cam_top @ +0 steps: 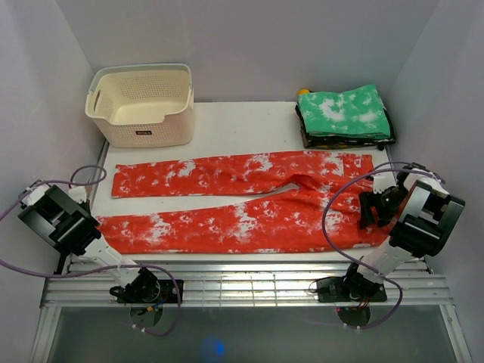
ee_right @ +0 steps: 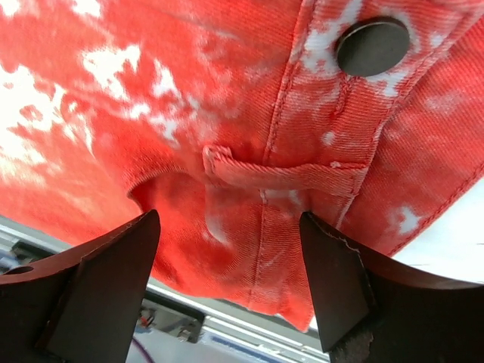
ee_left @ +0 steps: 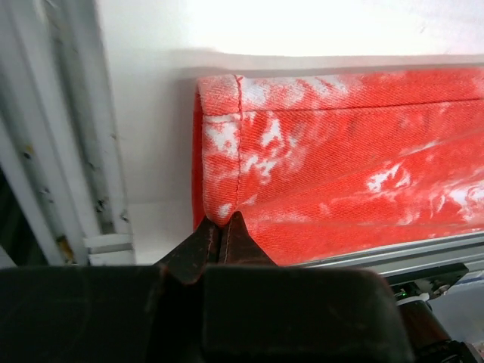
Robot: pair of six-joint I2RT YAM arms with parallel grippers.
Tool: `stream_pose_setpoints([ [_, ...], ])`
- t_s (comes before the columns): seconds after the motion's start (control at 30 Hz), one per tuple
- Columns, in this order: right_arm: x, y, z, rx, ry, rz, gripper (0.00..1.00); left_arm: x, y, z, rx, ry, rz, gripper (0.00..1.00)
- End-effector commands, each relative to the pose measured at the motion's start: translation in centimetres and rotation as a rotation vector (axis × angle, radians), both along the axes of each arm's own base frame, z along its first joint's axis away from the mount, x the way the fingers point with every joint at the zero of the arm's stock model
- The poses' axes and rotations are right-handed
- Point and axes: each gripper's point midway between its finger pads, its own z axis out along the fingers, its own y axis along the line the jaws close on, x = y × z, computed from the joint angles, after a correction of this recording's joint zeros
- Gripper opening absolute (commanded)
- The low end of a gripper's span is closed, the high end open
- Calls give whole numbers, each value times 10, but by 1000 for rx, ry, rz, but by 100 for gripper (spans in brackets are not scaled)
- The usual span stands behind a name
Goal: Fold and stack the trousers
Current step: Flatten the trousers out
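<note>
From the top view we note the long red-orange cloth trousers with white tie-dye blotches spread flat on the white table, waist to the right, both legs running left, the nearer leg along the slatted metal rail at the table's near edge. The overhead camera hides the left gripper's fingertips; the wrist views show both sets. Left wrist: the left gripper is clenched, its dark tips meeting on the near corner of the trousers' leg hem, a small tuck of cloth pinched between them. Right wrist: the right gripper is released, its fingers standing wide either side of the waistband, with a belt loop and a dark round button in sight. Only the top view shows the cream perforated plastic basket at the far left corner and the folded stack of green white-blotched cloth at the far right. Plain pale walls enclose the table.
</note>
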Motion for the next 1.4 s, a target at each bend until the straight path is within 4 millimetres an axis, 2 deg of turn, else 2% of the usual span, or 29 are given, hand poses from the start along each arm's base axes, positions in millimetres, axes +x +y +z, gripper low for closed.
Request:
stream_pose_setpoints([
  [0.0, -20, -19, -7, -70, 44, 22, 80, 43, 71, 34, 243, -123, -19, 0],
  [0.03, -23, -17, -2, -61, 46, 38, 79, 45, 70, 32, 233, -111, -33, 0],
  [0.1, -9, -16, 15, -44, -21, 45, 77, 52, 62, 31, 231, -112, -92, 0],
  [0.13, -6, -4, 26, 20, -46, 49, 76, 51, 55, 31, 227, -110, -119, 5],
  [0.17, 10, -7, 42, 28, -98, 47, 74, 46, 41, 23, 201, -88, -146, 27],
  [0.23, 30, 5, 62, 111, -166, 35, 69, 52, 19, 23, 172, -113, -203, 51],
  [0.27, 41, 4, 73, 126, -183, 22, 67, 57, 13, 32, 179, -147, -213, 62],
  [0.3, 48, 8, 79, 140, -196, 24, 63, 63, 5, 37, 169, -177, -217, 80],
  [0.33, 54, 12, 82, 164, -210, 26, 61, 69, 1, 44, 169, -208, -219, 83],
  [0.4, 65, 19, 82, 174, -218, 29, 53, 89, -13, 69, 149, -315, -241, 86],
  [0.5, 76, 30, 71, 179, -207, 41, 45, 112, -41, 94, 112, -428, -279, 90],
  [0.57, 72, 35, 55, 171, -167, 43, 41, 119, -58, 99, 83, -455, -299, 90],
  [0.6, 71, 39, 47, 163, -148, 48, 38, 125, -73, 101, 58, -477, -329, 90],
  [0.7, 54, 37, 13, 103, -69, 66, 31, 126, -95, 90, 22, -456, -337, 93],
  [0.73, 44, 28, -5, 45, -32, 76, 30, 124, -99, 83, 10, -444, -331, 93],
  [0.83, 32, -4, -32, -94, 12, 100, 24, 121, -99, 69, 1, -408, -297, 94],
  [0.93, 26, -37, -38, -156, 43, 73, 16, 114, -98, 58, 18, -388, -295, 94],
  [1.0, 31, -54, -29, -182, 15, 75, 11, 110, -99, 58, 47, -403, -309, 98],
  [1.03, 36, -53, -20, -174, -21, 81, 11, 113, -96, 60, 69, -423, -319, 98],
  [1.07, 33, -47, -11, -140, -23, 104, 12, 112, -98, 61, 78, -433, -326, 98],
  [1.1, 41, -45, 2, -122, -57, 102, 18, 113, -99, 60, 82, -436, -333, 98],
  [1.13, 51, -31, 16, -53, -114, 100, 22, 115, -99, 59, 86, -437, -336, 98],
  [1.23, 63, -13, 54, 61, -152, 39, 37, 116, -102, 46, 61, -398, -319, 98],
  [1.37, 71, -18, 76, 31, -174, -71, 39, 117, -108, 27, 13, -368, -268, 94],
])
